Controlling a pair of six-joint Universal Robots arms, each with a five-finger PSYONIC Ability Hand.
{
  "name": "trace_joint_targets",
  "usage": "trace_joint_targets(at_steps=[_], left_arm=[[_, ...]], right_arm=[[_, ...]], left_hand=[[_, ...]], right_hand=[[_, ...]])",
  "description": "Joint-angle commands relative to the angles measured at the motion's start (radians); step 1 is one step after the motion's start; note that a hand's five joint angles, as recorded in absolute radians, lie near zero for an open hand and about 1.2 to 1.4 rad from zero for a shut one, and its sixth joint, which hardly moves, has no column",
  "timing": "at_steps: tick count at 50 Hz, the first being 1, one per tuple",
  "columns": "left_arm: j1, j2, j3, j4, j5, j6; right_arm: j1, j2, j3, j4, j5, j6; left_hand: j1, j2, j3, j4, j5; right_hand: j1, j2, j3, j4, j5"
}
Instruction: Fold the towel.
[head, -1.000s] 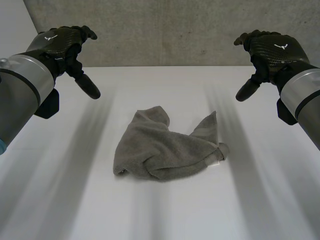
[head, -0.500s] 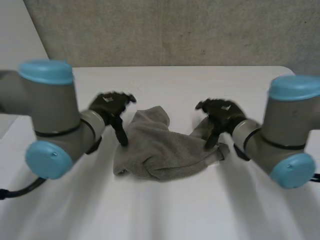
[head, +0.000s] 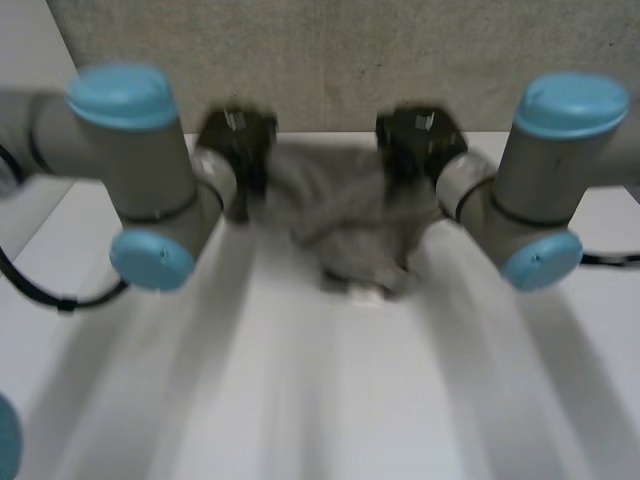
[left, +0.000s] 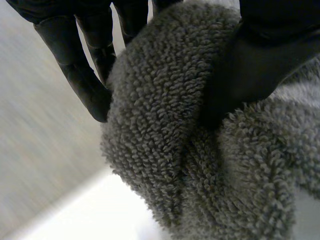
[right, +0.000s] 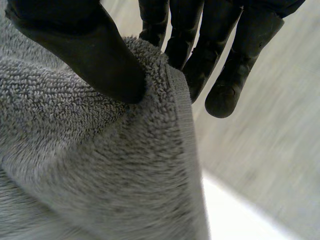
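The grey towel (head: 345, 215) hangs bunched above the white table (head: 300, 400), strung between my two hands near the far edge. My left hand (head: 236, 138) is shut on the towel's left upper edge. In the left wrist view its thumb (left: 260, 65) pinches a fold of towel (left: 165, 140) against the fingers (left: 85, 75). My right hand (head: 415, 135) is shut on the right upper edge. In the right wrist view the thumb (right: 92, 55) presses the hemmed towel (right: 100, 165) edge against the fingers (right: 225, 65). A white label (head: 367, 293) shows at the towel's low end.
A grey wall (head: 330, 50) rises just behind the table's far edge. Both forearms with their light-blue caps (head: 150, 258) (head: 540, 258) flank the hanging towel. Bare table lies in front of the towel.
Both hands dropped from high at the sides onto the crumpled towel, closed on its far edges and raised it off the table toward the back.
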Motion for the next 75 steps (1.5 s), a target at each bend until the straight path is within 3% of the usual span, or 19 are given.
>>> trace_joint_targets(at_steps=[1,7,12,13,15,16,17,21,26,37,46,59,67,75], left_arm=[[-0.011,0.16,0.077,0.191,-0.09,-0.184],[-0.054,0.22,-0.045,0.199,-0.089,-0.252],[-0.083,0.298,-0.449,0.21,-0.081,-0.252],[-0.083,0.298,-0.45,0.21,-0.081,-0.252],[-0.091,0.309,-0.63,0.244,-0.079,-0.25],[-0.091,0.309,-0.631,0.244,-0.079,-0.25],[-0.095,0.312,-0.705,0.262,-0.079,-0.25],[-0.1,0.317,-0.824,0.276,-0.076,-0.246],[-0.1,0.333,-0.913,0.253,-0.076,-0.244],[-0.095,0.475,-0.859,0.221,-0.066,-0.243],[-0.086,0.464,-0.792,0.222,-0.007,-0.237],[-0.085,0.236,-0.584,0.222,0.112,0.006],[-0.112,0.079,-0.378,0.199,0.119,0.039],[-0.147,-0.073,-0.183,0.058,0.119,0.089]], right_arm=[[-0.003,-0.155,-0.014,-0.267,0.061,0.006],[0.003,-0.232,0.113,-0.27,0.021,0.004],[0.011,-0.277,0.294,-0.207,-0.066,-0.025],[0.012,-0.283,0.364,-0.189,-0.1,-0.048],[0.012,-0.283,0.43,-0.17,-0.129,-0.079],[0.011,-0.281,0.496,-0.159,-0.15,-0.12],[0.011,-0.281,0.496,-0.159,-0.151,-0.12],[0.006,-0.278,0.689,-0.145,-0.167,-0.276],[-0.008,-0.284,0.774,-0.147,-0.164,-0.359],[-0.061,-0.364,0.858,-0.164,-0.166,-0.358],[-0.101,-0.418,0.941,-0.222,-0.164,-0.35],[-0.235,-0.563,1.065,-0.23,-0.183,-0.35],[-0.235,-0.548,1.084,-0.25,-0.195,-0.35],[-0.226,-0.502,1.095,-0.282,-0.195,-0.35]], left_hand=[[0.075,0.001,-0.14,-0.113,-0.157],[0.075,0.001,-0.14,-0.113,-0.157],[0.04,-0.033,-0.174,-0.147,-0.192],[0.04,-0.033,-0.174,-0.148,-0.192],[-0.302,-0.375,-0.516,-0.489,-0.534],[-0.304,-0.377,-0.518,-0.491,-0.536],[-0.495,-0.569,-0.71,-0.683,-0.727],[-0.603,-0.676,-0.817,-0.791,-0.835],[-0.703,-0.776,-0.917,-0.89,-0.935],[-0.718,-0.791,-0.932,-0.905,-0.95],[-0.709,-0.782,-0.923,-0.896,-0.941],[-0.759,-0.832,-0.973,-0.946,-0.991],[-0.753,-0.826,-0.967,-0.94,-0.985],[-0.756,-0.829,-0.97,-0.943,-0.988]], right_hand=[[0.066,0.07,0.071,0.057,0.058],[0.066,0.07,0.071,0.057,0.058],[0.066,0.07,0.071,0.057,0.058],[0.066,0.07,0.071,0.057,0.058],[0.066,0.07,0.071,0.057,0.058],[0.066,0.07,0.071,0.057,0.058],[0.066,0.07,0.071,0.057,0.058],[0.066,0.07,0.071,0.057,0.058],[0.066,0.07,0.071,0.057,0.058],[0.066,0.07,0.071,0.057,0.058],[0.066,0.07,0.071,0.057,0.058],[0.066,0.07,0.071,0.057,0.058],[0.066,0.07,0.071,0.057,0.058],[0.066,0.07,0.071,0.057,0.058]])
